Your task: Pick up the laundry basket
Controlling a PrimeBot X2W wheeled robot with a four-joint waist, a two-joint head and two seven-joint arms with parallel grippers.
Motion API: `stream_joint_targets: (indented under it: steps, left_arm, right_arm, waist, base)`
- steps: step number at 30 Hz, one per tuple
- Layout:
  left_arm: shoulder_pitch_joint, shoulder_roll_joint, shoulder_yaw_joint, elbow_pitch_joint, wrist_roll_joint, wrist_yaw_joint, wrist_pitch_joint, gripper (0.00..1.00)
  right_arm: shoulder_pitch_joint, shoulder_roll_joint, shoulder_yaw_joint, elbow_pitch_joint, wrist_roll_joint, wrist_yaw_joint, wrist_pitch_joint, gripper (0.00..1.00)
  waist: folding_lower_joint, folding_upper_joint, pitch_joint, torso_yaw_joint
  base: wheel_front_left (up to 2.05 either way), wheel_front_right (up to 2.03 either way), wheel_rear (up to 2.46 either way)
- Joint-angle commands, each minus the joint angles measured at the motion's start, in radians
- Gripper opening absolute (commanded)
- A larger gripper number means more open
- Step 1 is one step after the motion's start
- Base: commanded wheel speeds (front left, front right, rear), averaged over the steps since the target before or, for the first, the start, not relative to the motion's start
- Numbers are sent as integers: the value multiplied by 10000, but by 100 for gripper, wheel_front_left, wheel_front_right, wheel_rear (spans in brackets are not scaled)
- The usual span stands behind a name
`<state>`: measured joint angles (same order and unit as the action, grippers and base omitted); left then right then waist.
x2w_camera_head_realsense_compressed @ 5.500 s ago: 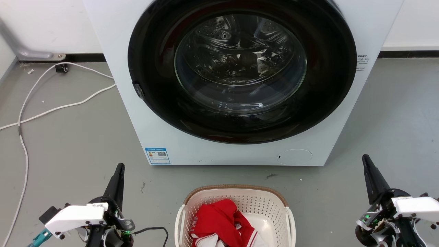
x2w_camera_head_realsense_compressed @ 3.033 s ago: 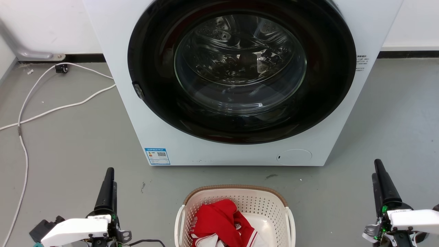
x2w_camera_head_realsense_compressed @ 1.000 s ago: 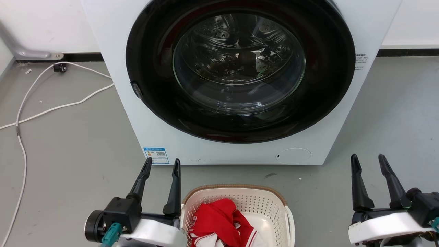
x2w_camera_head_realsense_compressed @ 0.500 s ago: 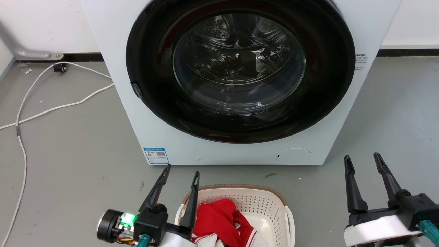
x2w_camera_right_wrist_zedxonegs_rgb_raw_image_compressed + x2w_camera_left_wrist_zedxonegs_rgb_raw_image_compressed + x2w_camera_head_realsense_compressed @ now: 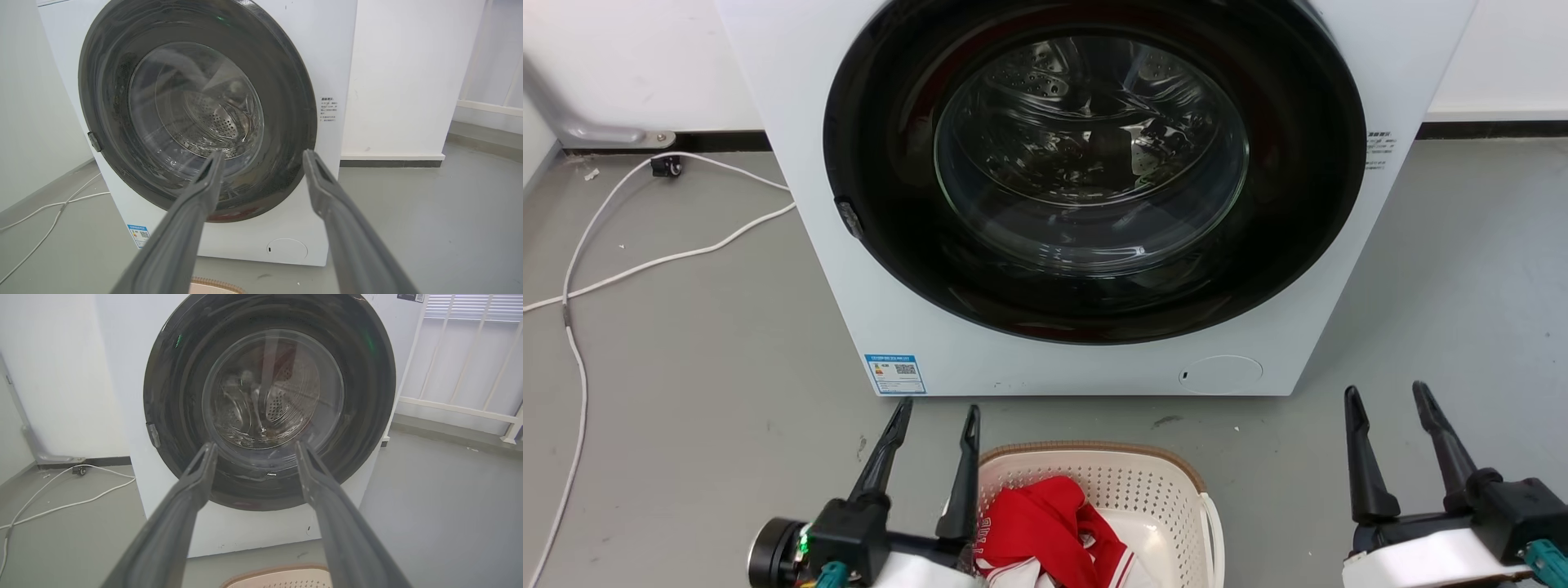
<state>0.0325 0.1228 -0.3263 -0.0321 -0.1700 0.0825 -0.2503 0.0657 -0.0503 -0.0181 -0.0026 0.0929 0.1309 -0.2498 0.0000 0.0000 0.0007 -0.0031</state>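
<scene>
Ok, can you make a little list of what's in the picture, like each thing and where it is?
Basket: laundry basket on the grey floor, in front of the washing machine
Inside basket: red and white clothes
Washer door: round door shut
Left arm: left gripper open, by the basket's left edge, holding nothing
Right arm: right gripper open, apart from the basket, off to its right
Also: white cable on the floor, left side

Grey floor (image 5: 703,367), white wall (image 5: 629,57), washing machine (image 5: 1094,367), white cable (image 5: 645,263).
</scene>
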Motion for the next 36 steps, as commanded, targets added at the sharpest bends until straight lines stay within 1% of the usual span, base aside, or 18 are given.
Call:
stream_joint_targets:
  steps: [1, 4, 7, 10, 16, 31, 36]
  left_arm:
    - [219, -157, 310, 118, -110, -267, -106, 100]
    - [310, -311, 591, 339, 114, -633, -137, 100]
    - [367, -404, 777, 606, 405, -837, -166, 100]
    - [321, -481, 840, 775, 671, -989, -153, 100]
    - [287, -597, 960, 850, 896, -1156, -153, 100]
    - [254, -700, 1145, 838, 1054, -1279, -153, 100]
    - [219, -713, 1158, 781, 1172, -1190, -153, 100]
  right_arm:
    - [109, -1, -11, 92, -12, -3, -102, 100]
    - [97, 1, -18, 174, -157, -3, -147, 100]
    - [69, 2, -23, 187, -212, -3, -164, 100]
    - [22, 2, -19, 155, -225, -3, -164, 100]
    - [-23, 0, -39, 93, -242, -3, -164, 100]
    - [-47, 0, -61, 98, -170, -3, -164, 100]
    - [-67, 0, -51, 102, -142, -3, -164, 100]
  waist:
    - [0, 0, -17, -1]
    - [0, 0, -38, -8]
    - [0, 0, -39, -20]
    - [0, 0, -27, -31]
    - [0, 0, 4, -41]
    - [0, 0, 55, -31]
    - [0, 0, 58, -30]
  base:
    - [0, 0, 0]
    - [0, 0, 0]
    - [0, 0, 0]
    - [0, 0, 0]
    - [0, 0, 0]
    - [0, 0, 0]
    - [0, 0, 0]
